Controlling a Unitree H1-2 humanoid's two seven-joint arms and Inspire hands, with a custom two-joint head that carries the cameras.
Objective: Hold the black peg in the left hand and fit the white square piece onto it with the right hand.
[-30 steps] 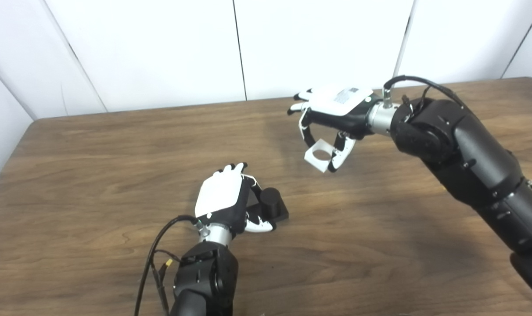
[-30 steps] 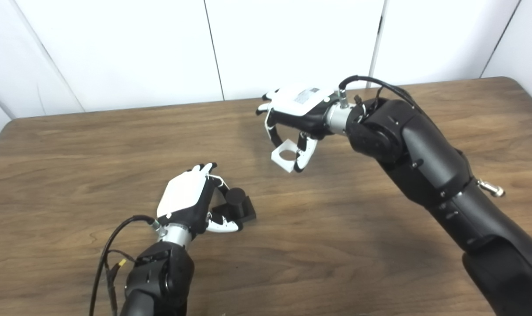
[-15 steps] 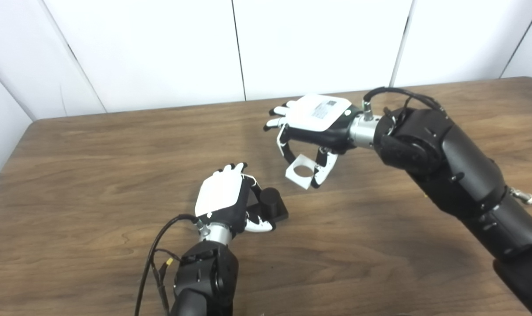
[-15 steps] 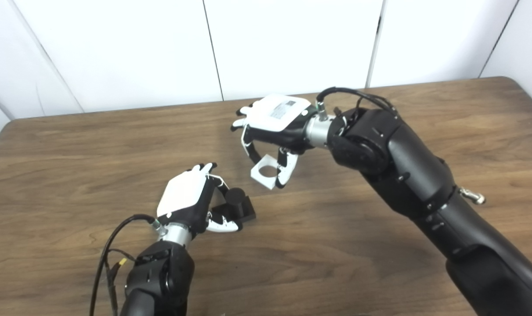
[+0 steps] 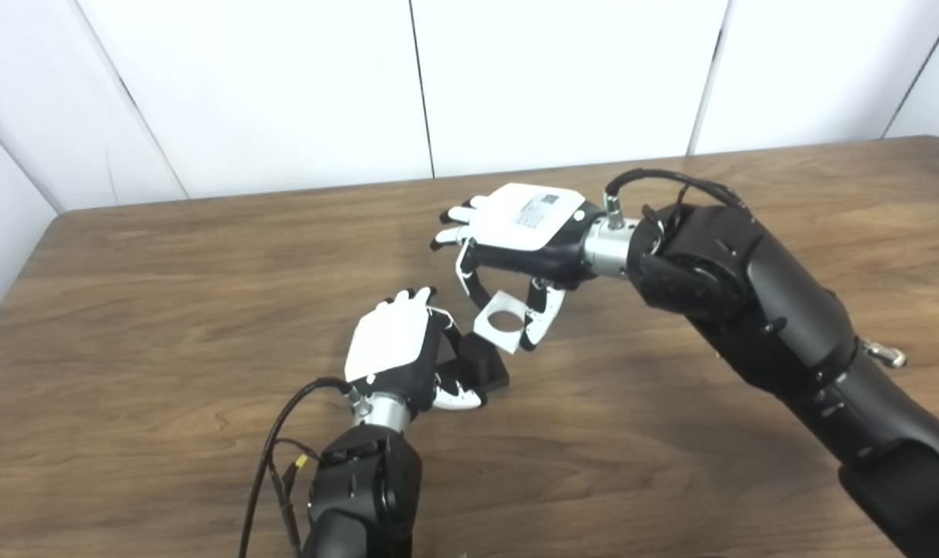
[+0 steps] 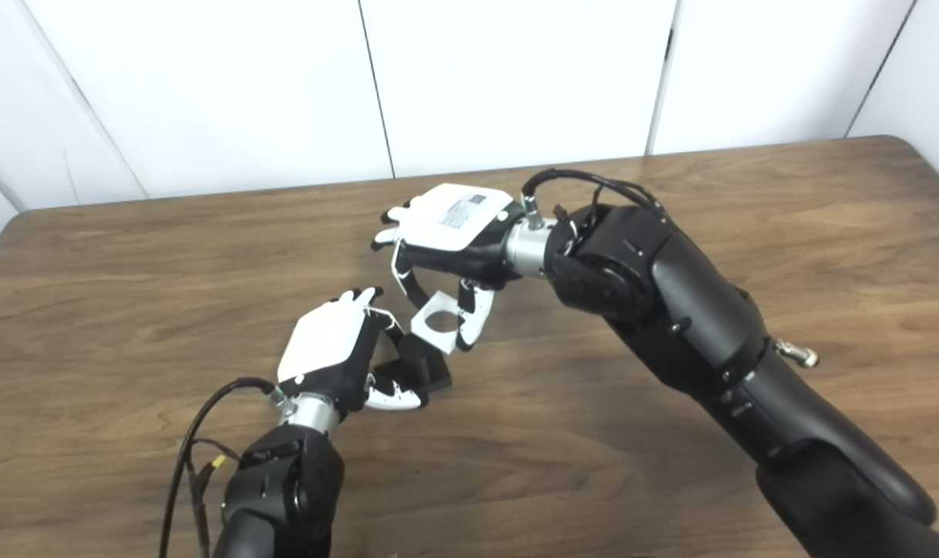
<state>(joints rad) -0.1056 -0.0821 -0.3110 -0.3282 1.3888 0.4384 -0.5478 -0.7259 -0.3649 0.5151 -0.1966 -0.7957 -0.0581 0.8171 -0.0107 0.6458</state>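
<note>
Left-eye footage shows one black peg (image 5: 481, 360), its short round post upright on a square base on the wooden table (image 5: 167, 263), gripped at the base by the left hand (image 5: 407, 358), while the right hand (image 5: 516, 244) pinches the single white square piece (image 5: 503, 320) between fingers and thumb just above and right of the post, its round hole clear of the peg and tilted toward the camera. Right-eye footage puts that piece (image 6: 438, 320) overlapping the peg (image 6: 419, 364) so the post top is hidden, and whether they touch cannot be told.
</note>
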